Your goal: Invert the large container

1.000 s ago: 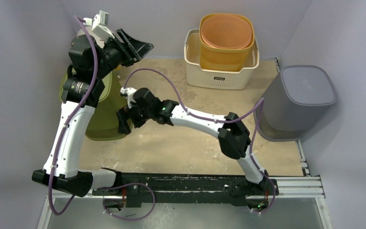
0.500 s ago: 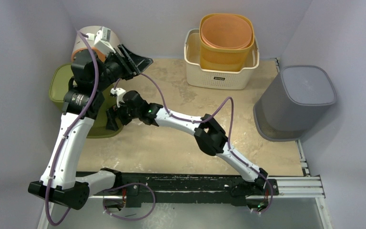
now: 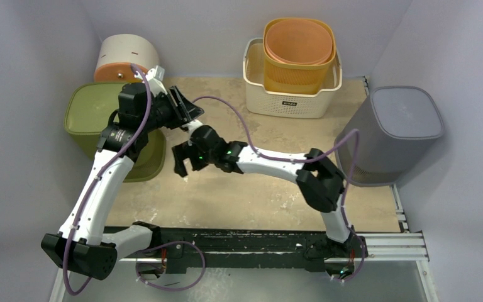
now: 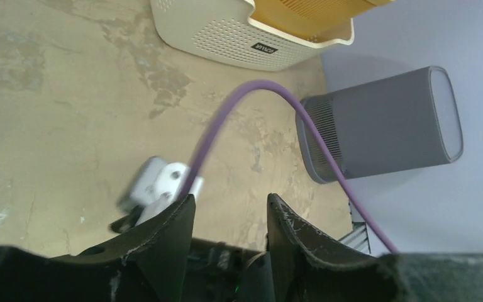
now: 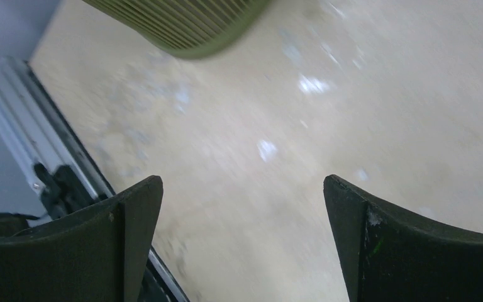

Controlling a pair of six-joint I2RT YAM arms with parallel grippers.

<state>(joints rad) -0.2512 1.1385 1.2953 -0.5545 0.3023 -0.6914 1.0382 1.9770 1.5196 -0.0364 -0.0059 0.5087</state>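
From above, the large green container [image 3: 97,113] sits at the left edge of the desk [image 3: 245,195], and its flat, closed face seems to point up, so I judge the flip done and backing off to be the step in hand. Your left arm [image 3: 110,170] crosses over its near right corner; I cannot tell whether they touch. Lift that arm upward first, rather than sweeping sideways, so you do not nudge the container. The two wrists are close together beside it, so move one arm at a time.

In the left wrist view, the left jaws are partly parted with nothing gripped. The purple cable [image 4: 251,94] arcs just beyond them, so keep clear of it.

In the right wrist view, the right jaws are spread wide and empty over bare desk. The container's ribbed wall [image 5: 182,19] is at the top edge, apart from them. Draw back toward the near edge.
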